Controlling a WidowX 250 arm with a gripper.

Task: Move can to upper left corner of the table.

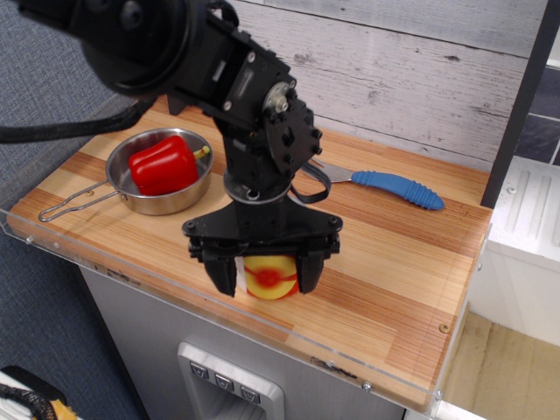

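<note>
Gripper (267, 278) points down over the front part of the table (394, 262), near the clear plastic rim. Jaws closed in on the can (269, 278): one finger (223, 273) pressed against its left flank as seen by the camera, the other against its right flank. Can sits squarely between the jaws, yellow-and-red label facing the camera, red picture visible in the gap. Lid hidden under the black gripper body. Whether the can's base rests on the wood or is lifted clear: cannot tell from this angle.

Behind the jaws and off to the camera's left, well apart: steel pan (157, 179) with a red pepper (163, 164) lying in it, wire handle reaching toward the table's left edge.

Behind the jaws and to the camera's right: fork (385, 184) with a blue handle, lying flat on the wood near the whitewashed plank wall (411, 70); its tines are partly hidden by the arm.

Black cable loops beside the wrist, above the jaws.

Below the jaws, under the table edge: grey cabinet front (149, 341).
</note>
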